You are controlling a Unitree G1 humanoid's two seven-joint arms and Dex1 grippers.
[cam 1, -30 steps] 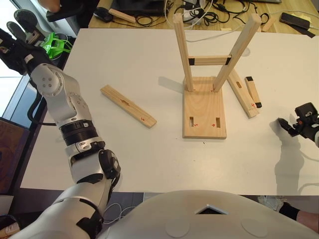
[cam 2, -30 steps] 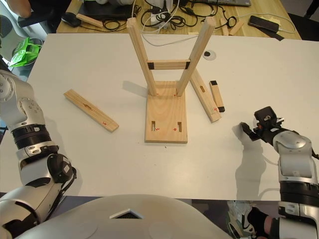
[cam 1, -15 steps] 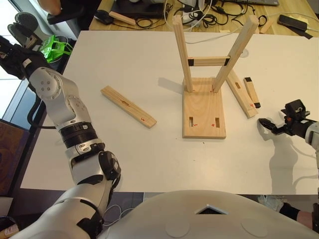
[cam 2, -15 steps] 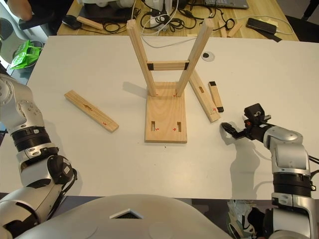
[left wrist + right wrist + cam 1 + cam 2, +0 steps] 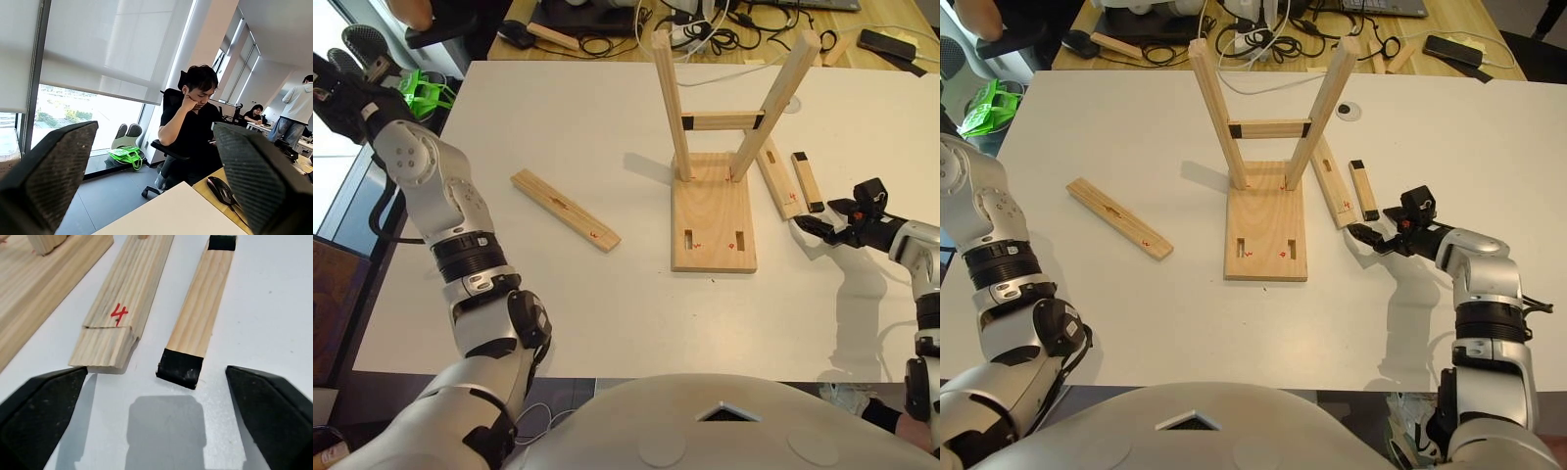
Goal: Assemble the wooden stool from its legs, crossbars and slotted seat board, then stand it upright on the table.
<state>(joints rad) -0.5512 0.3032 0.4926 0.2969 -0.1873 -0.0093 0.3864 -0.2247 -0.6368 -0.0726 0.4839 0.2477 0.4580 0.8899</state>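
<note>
The slotted seat board point(image 5: 713, 223) lies flat mid-table. Two legs point(image 5: 671, 98) stand upright in its far slots, joined by a crossbar point(image 5: 724, 120). One loose leg point(image 5: 565, 209) lies left of the board. Another loose leg point(image 5: 122, 298), marked 4, lies just right of it, beside a short crossbar point(image 5: 200, 318) with black ends. My right gripper point(image 5: 808, 224) is open, low over the table, at the near ends of that leg and crossbar, holding nothing. My left gripper point(image 5: 154, 166) is open and empty, raised beyond the table's left edge.
A wooden desk point(image 5: 607, 24) with cables, a phone and wood scraps borders the table's far edge. A round grommet point(image 5: 1351, 111) sits in the tabletop behind the stool. A green bag point(image 5: 423, 90) lies on the floor past the left edge.
My right gripper has moved left across the table, from the right edge up to the near ends of the loose leg and short crossbar. The left arm has barely shifted.
</note>
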